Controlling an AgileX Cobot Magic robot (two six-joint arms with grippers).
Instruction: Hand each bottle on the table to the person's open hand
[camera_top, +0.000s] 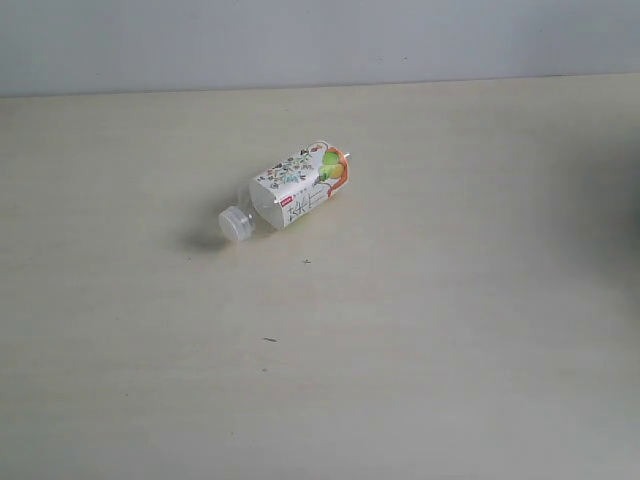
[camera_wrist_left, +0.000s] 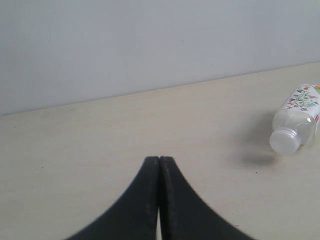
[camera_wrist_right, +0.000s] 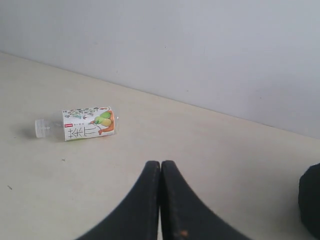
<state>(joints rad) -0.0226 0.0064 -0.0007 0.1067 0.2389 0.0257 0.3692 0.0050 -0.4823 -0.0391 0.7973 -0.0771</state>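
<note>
One bottle (camera_top: 288, 191) lies on its side near the middle of the cream table (camera_top: 450, 330). It is clear with a floral and orange label and a clear cap toward the front left. The left wrist view catches the same bottle (camera_wrist_left: 296, 120) cap-first at the edge; the right wrist view has the bottle (camera_wrist_right: 82, 125) far off. My left gripper (camera_wrist_left: 159, 159) is shut and empty over bare table. My right gripper (camera_wrist_right: 160, 163) is shut and empty too. Neither gripper appears in the exterior view. The other bottles and the person's hand are out of view.
A grey wall (camera_top: 320, 40) runs behind the table's far edge. A dark rounded shape (camera_wrist_right: 310, 205) shows at one edge of the right wrist view, and a faint dark shadow (camera_top: 632, 200) sits at the right border of the exterior view. Tiny dark specks (camera_top: 270, 340) dot the tabletop.
</note>
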